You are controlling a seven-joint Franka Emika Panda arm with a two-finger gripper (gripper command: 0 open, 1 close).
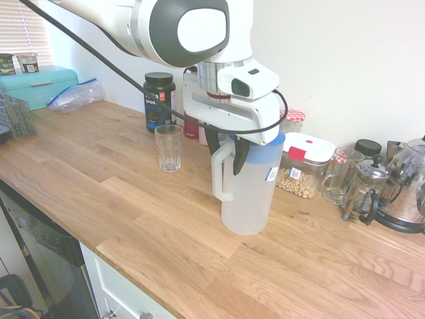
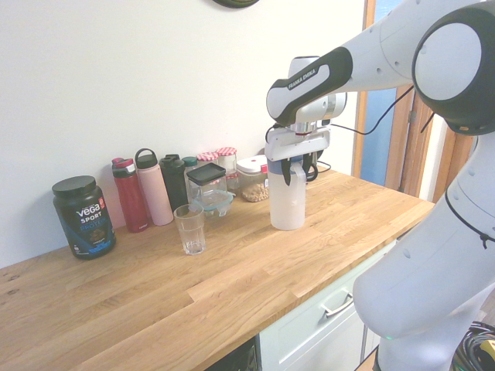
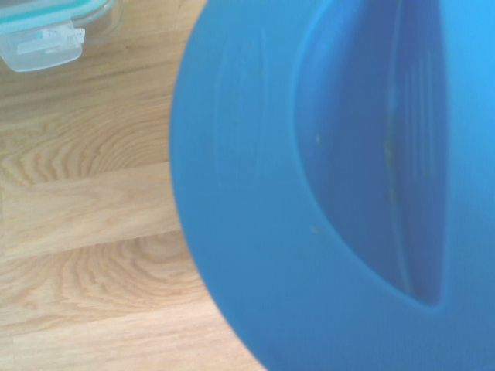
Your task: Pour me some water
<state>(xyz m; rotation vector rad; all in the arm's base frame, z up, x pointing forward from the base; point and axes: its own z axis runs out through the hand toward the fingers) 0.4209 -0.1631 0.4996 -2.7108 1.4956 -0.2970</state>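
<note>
My gripper (image 1: pixel 228 154) straddling the handle (image 1: pixel 221 174) of one blue-lidded pitcher (image 1: pixel 251 193), fingers part-open, grip unclear, one empty glass (image 1: pixel 169 147) nearby, one oak counter (image 1: pixel 133 206).

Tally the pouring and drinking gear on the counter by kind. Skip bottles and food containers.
Pitcher: 1
Drinking glass: 1
Glass mug: 1
French press: 1
Kettle: 1
Total: 5
</note>
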